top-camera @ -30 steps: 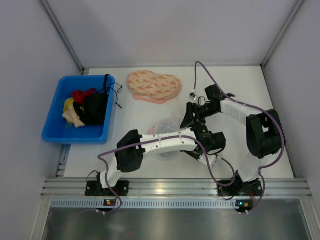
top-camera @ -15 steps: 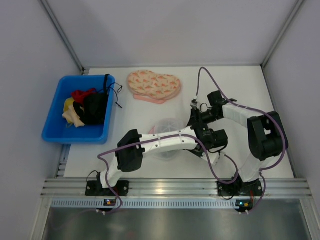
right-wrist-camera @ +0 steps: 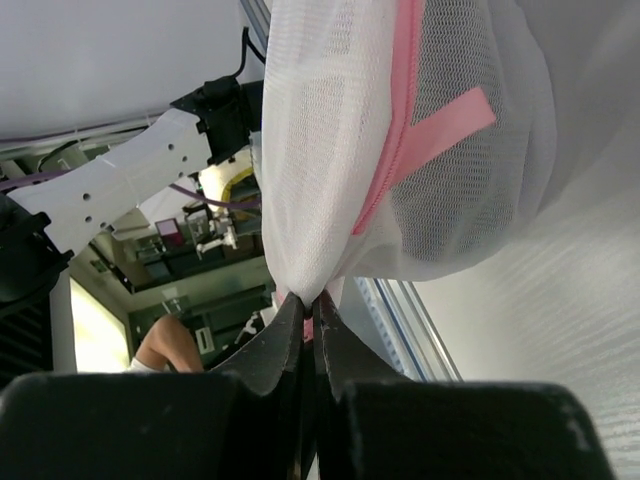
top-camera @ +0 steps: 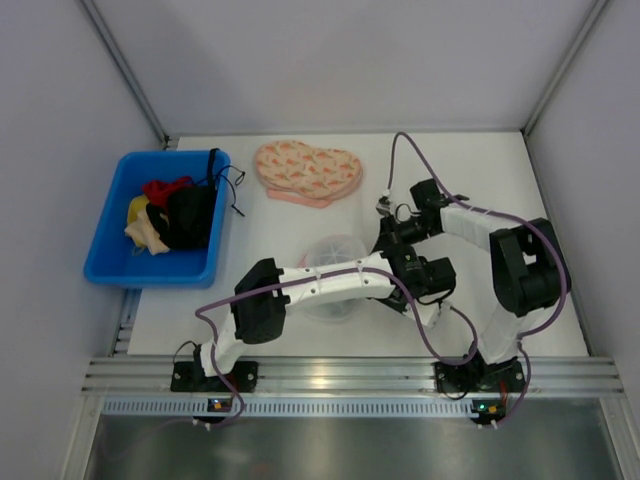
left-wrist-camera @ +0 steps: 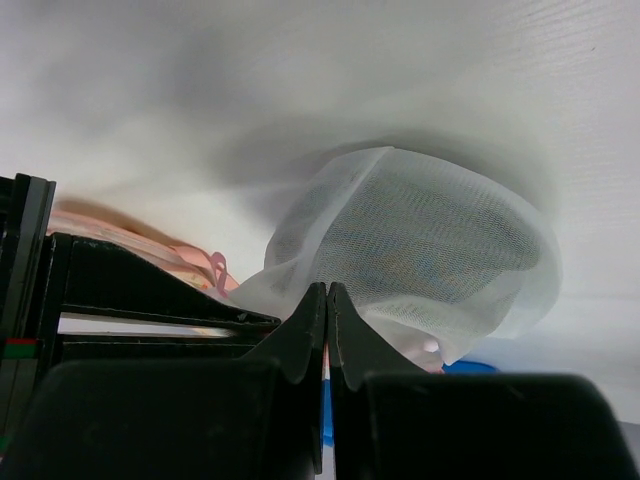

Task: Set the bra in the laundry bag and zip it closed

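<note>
The left gripper (left-wrist-camera: 326, 318) is found pinched fully closed on a fold of the one laundry bag (left-wrist-camera: 430, 240). The right gripper (right-wrist-camera: 310, 312) is likewise clamped on its white mesh, below the pink zip (right-wrist-camera: 400, 120). The bag is held at mid-bench (top-camera: 480, 160). One black bra (top-camera: 188, 216) is recorded in the one blue bin (top-camera: 110, 262), well apart. One heart-shaped cloth (top-camera: 305, 172) is noted behind.

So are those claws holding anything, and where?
Both hold the laundry bag: left gripper pinches its mesh edge, right gripper a mesh fold near the pink zip.
</note>
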Motion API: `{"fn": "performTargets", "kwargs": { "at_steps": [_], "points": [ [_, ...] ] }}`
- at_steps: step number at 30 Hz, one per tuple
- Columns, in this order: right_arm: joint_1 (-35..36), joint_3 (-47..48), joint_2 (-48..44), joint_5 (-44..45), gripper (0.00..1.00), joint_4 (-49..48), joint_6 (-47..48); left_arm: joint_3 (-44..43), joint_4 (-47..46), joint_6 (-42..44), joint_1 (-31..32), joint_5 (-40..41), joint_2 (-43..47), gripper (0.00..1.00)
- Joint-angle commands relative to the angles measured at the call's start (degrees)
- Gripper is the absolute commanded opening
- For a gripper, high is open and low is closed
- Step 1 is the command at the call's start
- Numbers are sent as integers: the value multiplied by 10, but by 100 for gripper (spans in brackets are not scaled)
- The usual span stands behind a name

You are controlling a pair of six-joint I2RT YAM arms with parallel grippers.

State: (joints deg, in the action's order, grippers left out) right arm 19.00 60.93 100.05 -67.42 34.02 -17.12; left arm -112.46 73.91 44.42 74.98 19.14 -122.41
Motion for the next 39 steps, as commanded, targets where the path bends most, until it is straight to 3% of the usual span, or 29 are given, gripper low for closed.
{"fn": "performTargets", "kwargs": {
  "at_steps": [1, 15, 19, 21, 22, 24, 25, 28, 33, 39],
  "points": [
    [-4, 38, 9, 3, 0, -27, 5, -7, -8, -22, 3, -10, 9, 0],
    [-8, 150, 88, 42, 0, -53, 10, 59, -7, -75, 47, -43, 62, 0],
    [-2, 176, 82, 54, 0, -47, 7, 56, -10, -85, 47, -17, 60, 0],
    [-2, 189, 78, 64, 9, 13, 47, 46, -11, -86, 45, -6, 56, 0],
    [-3, 203, 75, 79, 25, 37, 66, 33, -10, -87, 43, 2, 51, 0],
    [-8, 208, 60, 94, 36, 94, 108, 22, -12, -87, 38, 11, 45, 0],
    [-11, 207, 52, 99, 48, 107, 118, 12, -13, -85, 35, 18, 41, 0],
    [-29, 208, 24, 118, 61, 170, 162, -1, -15, -77, 27, 27, 39, 0],
    [-40, 206, 11, 101, 63, 271, 242, -16, -22, -58, 18, 51, 39, 0],
    [-15, 161, -2, 65, 59, 272, 242, -29, -27, -44, 17, 62, 30, 0]
  ]
}}
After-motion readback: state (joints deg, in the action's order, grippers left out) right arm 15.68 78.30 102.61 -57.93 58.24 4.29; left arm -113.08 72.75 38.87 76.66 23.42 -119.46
